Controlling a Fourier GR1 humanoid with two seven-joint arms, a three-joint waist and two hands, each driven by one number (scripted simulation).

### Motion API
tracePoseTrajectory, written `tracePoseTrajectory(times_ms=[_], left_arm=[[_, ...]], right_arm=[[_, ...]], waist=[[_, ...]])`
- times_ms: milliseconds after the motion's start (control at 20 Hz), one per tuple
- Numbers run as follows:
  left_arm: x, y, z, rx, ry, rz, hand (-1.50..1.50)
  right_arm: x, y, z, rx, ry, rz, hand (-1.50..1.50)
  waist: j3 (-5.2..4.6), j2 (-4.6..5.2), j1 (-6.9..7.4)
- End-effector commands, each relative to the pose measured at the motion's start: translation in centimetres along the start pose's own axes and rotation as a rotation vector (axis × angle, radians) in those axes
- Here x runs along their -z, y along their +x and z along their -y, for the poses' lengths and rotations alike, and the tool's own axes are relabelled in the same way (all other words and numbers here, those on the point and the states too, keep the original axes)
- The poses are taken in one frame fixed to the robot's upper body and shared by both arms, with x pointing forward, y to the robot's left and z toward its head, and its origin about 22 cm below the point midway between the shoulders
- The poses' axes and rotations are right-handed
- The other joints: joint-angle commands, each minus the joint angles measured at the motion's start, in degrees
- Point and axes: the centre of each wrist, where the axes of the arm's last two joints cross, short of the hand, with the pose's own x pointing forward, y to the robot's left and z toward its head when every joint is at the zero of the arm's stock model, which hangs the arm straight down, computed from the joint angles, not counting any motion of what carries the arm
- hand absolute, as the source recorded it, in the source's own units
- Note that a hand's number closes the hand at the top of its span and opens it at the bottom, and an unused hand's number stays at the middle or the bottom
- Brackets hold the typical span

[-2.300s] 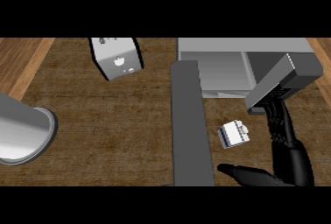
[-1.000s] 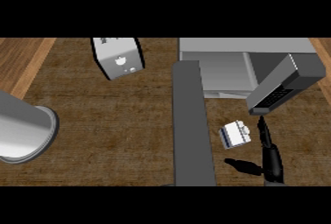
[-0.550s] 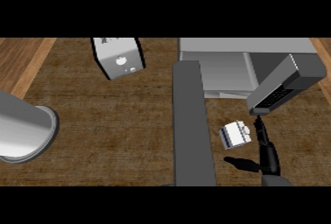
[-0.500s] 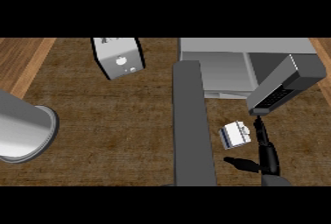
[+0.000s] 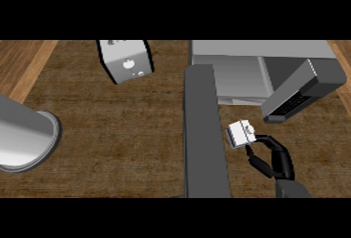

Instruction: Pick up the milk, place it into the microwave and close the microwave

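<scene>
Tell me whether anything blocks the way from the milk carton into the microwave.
Nothing visible does. The milk carton sits by the right hand, just in front of the microwave, whose door stands open.

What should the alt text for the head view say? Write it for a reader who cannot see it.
The robot's right hand curls its fingers against a small white milk carton on a wooden counter, in front of an open microwave. The microwave door swings out toward the viewer.
</scene>
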Motion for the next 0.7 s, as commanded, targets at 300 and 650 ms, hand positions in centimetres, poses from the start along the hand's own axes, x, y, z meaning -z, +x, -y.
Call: tracePoseTrajectory(times_ms=[300,650], left_arm=[[-0.3,0.6,0.1,-0.008,-0.020,0.022,-1.50],[0.3,1.8,0.3,-0.010,-0.026,0.008,-1.50]], right_arm=[[1.8,0.7,-3.0,0.098,0.051,0.138,1.50],[2.1,0.8,-2.2,0.139,0.087,0.157,1.50]], waist=[[0.91,0.37,0.62],[0.84,0.19,-0.29]])
